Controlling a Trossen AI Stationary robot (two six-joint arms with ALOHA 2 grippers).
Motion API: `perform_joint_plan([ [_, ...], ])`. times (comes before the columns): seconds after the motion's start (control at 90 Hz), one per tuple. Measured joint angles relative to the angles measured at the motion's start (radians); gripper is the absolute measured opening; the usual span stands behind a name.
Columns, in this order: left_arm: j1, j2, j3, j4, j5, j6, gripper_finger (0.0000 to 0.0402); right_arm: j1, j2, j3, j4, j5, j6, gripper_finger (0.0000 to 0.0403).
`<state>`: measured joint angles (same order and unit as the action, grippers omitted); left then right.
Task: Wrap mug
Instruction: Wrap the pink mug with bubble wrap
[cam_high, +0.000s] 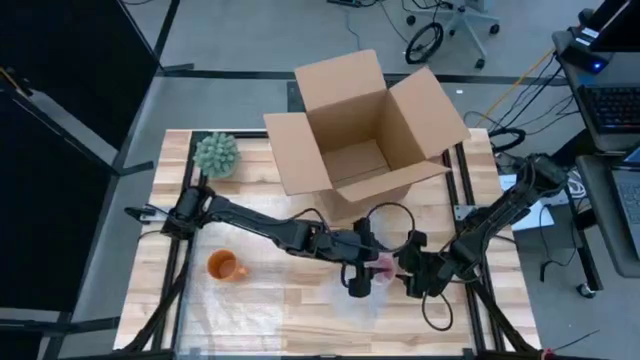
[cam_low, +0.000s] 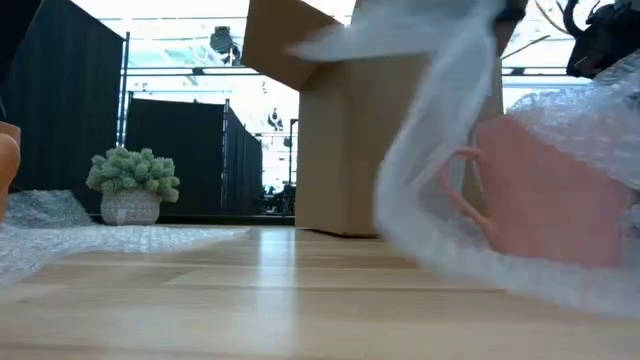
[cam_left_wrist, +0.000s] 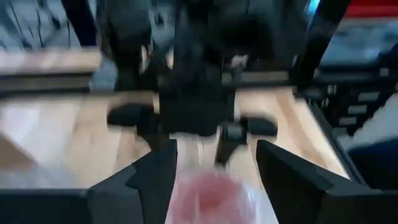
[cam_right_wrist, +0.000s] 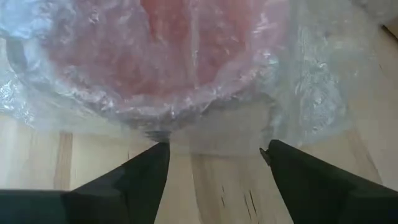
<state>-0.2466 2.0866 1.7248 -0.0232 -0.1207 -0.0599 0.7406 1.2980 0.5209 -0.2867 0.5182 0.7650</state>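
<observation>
Pink ceramic mug (cam_low: 545, 205) partly swathed in clear bubble wrap (cam_low: 440, 150), lying on the light wooden bench (cam_high: 300, 300) between the two end effectors, near the bench's front-centre. In the low view the mug's loop handle (cam_low: 462, 195) shows through the film, the pink body is dulled by a dimpled layer over its top and far side, and a loose flap of wrap rises above it. In the right wrist view the wrap lies crumpled and glossy over the pink surface, spreading onto the bench around it. The left end effector (cam_high: 358, 268) stands just beside the mug, its dark fingers (cam_left_wrist: 149, 177) spread wide with the wrapped pink form between them; whether they touch the wrap cannot be told. The right end effector (cam_high: 418, 275) stands on the mug's opposite side, its fingers (cam_right_wrist: 140, 171) also set wide apart, with the bundle immediately ahead of the tips and bare bench between them. Beyond both end effectors stands an open brown cardboard box (cam_high: 365, 130) with its flaps up; well off to the left arm's side lie an orange mug (cam_high: 224, 266), a flat sheet of bubble wrap (cam_high: 235, 310) and a small green potted plant (cam_high: 216, 154).
</observation>
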Motion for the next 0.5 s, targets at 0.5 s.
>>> perform_joint_plan([
  [0.5, -0.105, -0.127, 0.000, -0.627, -0.227, -0.246, 0.0210, 0.000, 0.000, 0.000, -0.002, -0.024, -0.003, 0.0258],
])
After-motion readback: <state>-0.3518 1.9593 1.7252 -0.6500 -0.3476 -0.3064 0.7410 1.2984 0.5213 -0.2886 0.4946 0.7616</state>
